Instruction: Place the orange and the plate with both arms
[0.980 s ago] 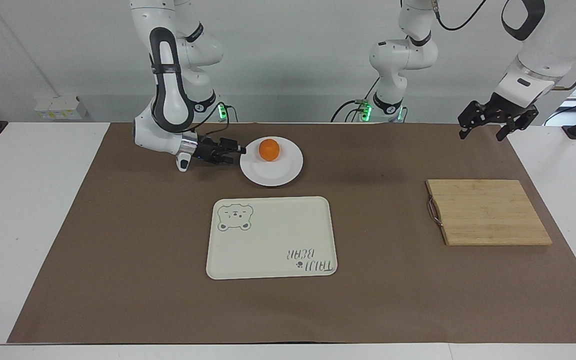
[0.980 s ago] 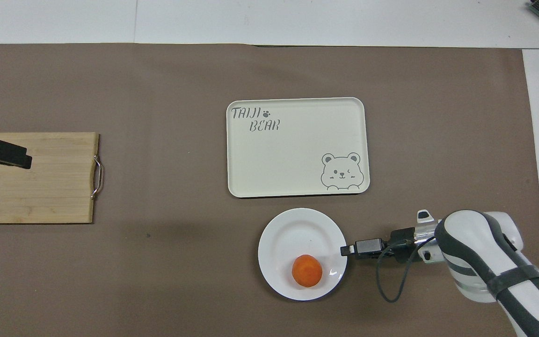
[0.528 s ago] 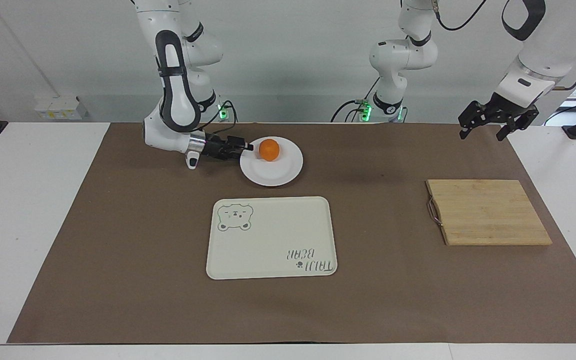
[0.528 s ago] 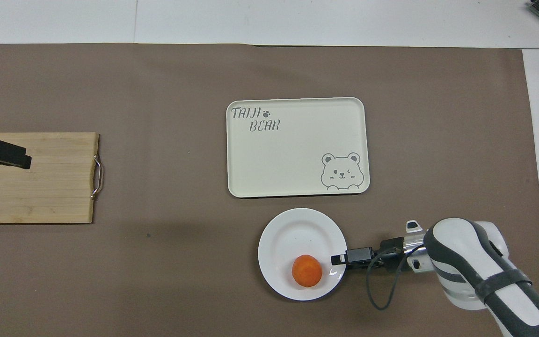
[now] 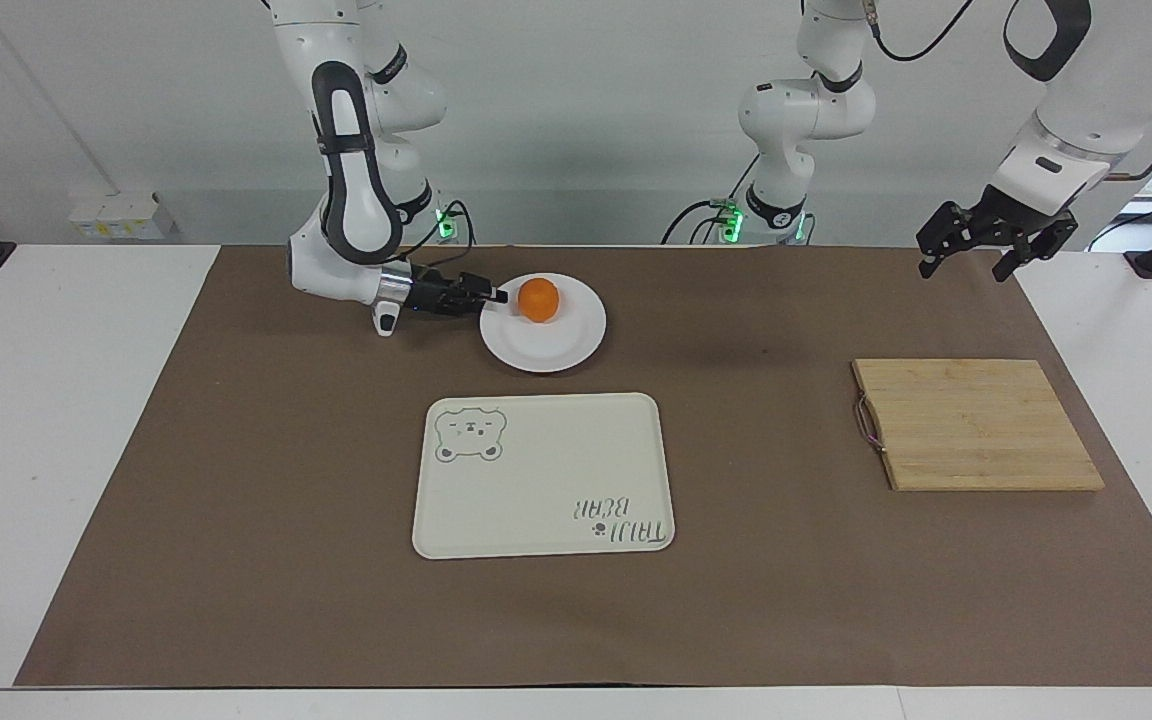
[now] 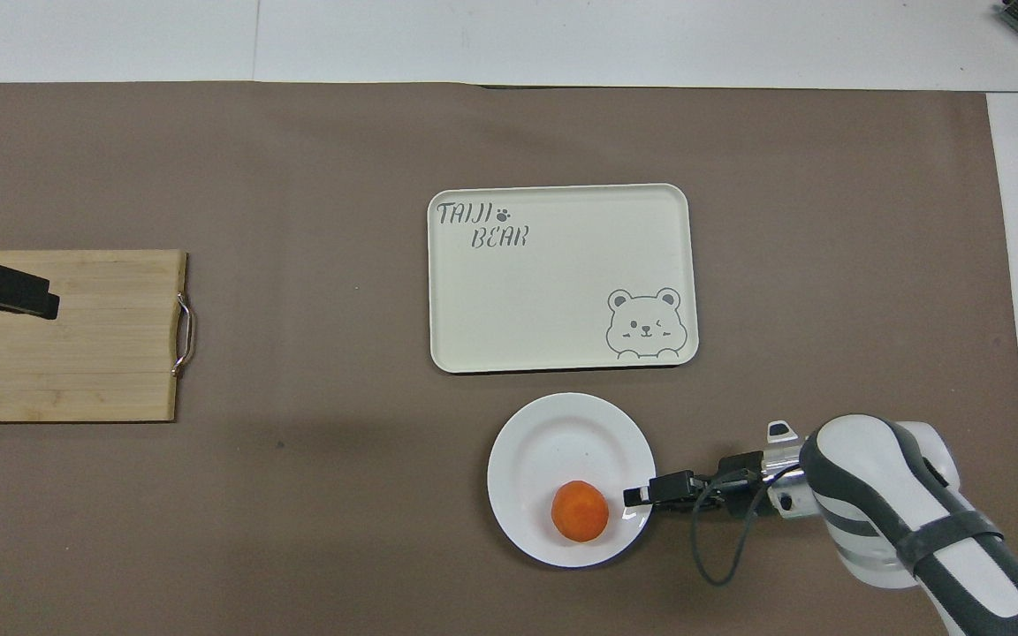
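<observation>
White porcelain is what my right claw [image 5: 496, 296] has reached: it lies low and sideways at the rim of the plate [image 5: 556, 345], on the edge toward the right arm's end of the surface [image 5: 786, 560]. In the overhead view the fingertips overlap that rim, so I judge I am pinching it, though whether the fingers have clenched on it I cannot tell. I come in flat like this because a shallow dish offers nothing to hold but its raised lip.

On the plate sits the orange [image 5: 539, 299], on the part nearest the robots and just beside my fingertips (close enough that a careless lift could set it rolling). It rests there, I take it, so that fruit and dish travel as one load. The plate lies on the brown mat, nearer to the robots than the cream bear tray [image 5: 543, 474], and that tray looks to me the likely place to set it down.

My left claw [image 5: 971, 244] waits in the air with its fingers spread apart and grasping nothing, up over the cutting board at the left arm's end. The bamboo cutting board [image 5: 976, 424] with a metal handle lies at that end too, well apart from the plate.
</observation>
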